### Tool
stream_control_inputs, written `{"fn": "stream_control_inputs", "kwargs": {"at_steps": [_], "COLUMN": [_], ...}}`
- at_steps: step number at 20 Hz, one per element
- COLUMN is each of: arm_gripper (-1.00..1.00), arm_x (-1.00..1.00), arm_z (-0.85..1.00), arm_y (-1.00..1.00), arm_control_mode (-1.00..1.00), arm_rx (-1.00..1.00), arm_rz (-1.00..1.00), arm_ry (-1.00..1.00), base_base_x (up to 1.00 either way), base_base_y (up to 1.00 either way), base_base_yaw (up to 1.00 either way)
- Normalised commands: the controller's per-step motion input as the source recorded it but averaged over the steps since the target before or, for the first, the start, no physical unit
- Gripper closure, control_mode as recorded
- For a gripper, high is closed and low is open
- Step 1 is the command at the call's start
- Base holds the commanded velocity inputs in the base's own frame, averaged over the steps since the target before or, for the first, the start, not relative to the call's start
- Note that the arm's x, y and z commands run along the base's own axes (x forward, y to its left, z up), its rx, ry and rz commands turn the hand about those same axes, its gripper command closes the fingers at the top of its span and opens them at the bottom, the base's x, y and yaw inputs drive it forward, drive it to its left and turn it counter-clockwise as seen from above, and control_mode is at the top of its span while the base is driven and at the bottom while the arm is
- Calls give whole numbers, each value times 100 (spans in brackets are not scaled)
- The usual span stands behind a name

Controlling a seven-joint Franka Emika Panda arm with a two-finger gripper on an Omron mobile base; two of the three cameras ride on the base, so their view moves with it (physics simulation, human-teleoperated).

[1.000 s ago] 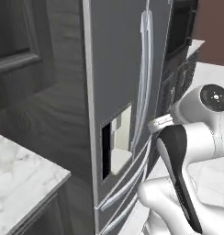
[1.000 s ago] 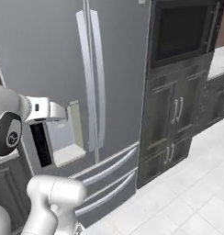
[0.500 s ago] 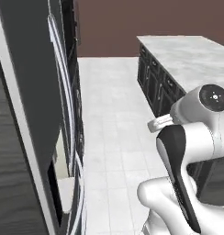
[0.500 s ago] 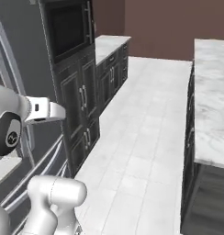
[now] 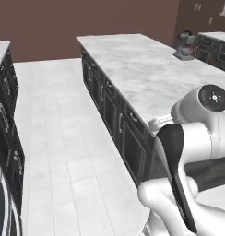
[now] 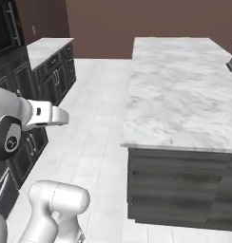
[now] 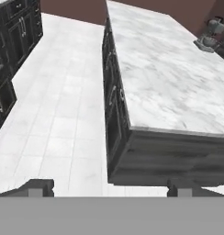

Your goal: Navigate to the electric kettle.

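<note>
Nearest, the claw (image 7: 109,186) hangs with its two dark tips spread wide apart and nothing between them, looking out over pale floor tiles (image 5: 63,152).

From 12 towards 2 o'clock in the hand view runs a long island with a marbled white tabletop (image 7: 169,78) on dark cabinet fronts (image 7: 114,114). A second run of dark cabinets (image 6: 51,76) lines the aisle at about 10 o'clock in the right base view.

At the island's far corner, about 1 o'clock in the left base view, stands a small grey appliance (image 5: 182,47). It is too small to name, and its lumpy outline does not read as a smooth jug. Beyond it lies another pale counter (image 5: 216,37).

I cannot make out the electric kettle anywhere here, so its place, its heading and its spout side are unknown. My guess is that it stands upright, long axis vertical.

It would likely handle as a stiff, smooth-walled body, heavier if filled and slippery on the barrel, so the handle is the better hold. This task only calls for driving up to it.
</note>
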Motion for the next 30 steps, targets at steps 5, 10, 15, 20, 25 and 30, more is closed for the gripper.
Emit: {"fn": "stream_control_inputs", "kwargs": {"at_steps": [5, 10, 15, 20, 25, 30], "arm_gripper": [-100, -100, -100, -100, -100, -100], "arm_x": [0, 0, 0, 0, 0, 0], "arm_z": [0, 0, 0, 0, 0, 0], "arm_y": [0, 0, 0, 0, 0, 0], "arm_control_mode": [100, 100, 100, 100, 100, 100], "arm_rx": [0, 0, 0, 0, 0, 0], "arm_rz": [0, 0, 0, 0, 0, 0], "arm_ry": [0, 0, 0, 0, 0, 0], "base_base_x": [41, 14, -18, -21, 0, 0], "base_base_y": [-97, -100, -100, -100, -88, -23], "base_base_yaw": [12, 44, 36, -12, -71, -89]}}
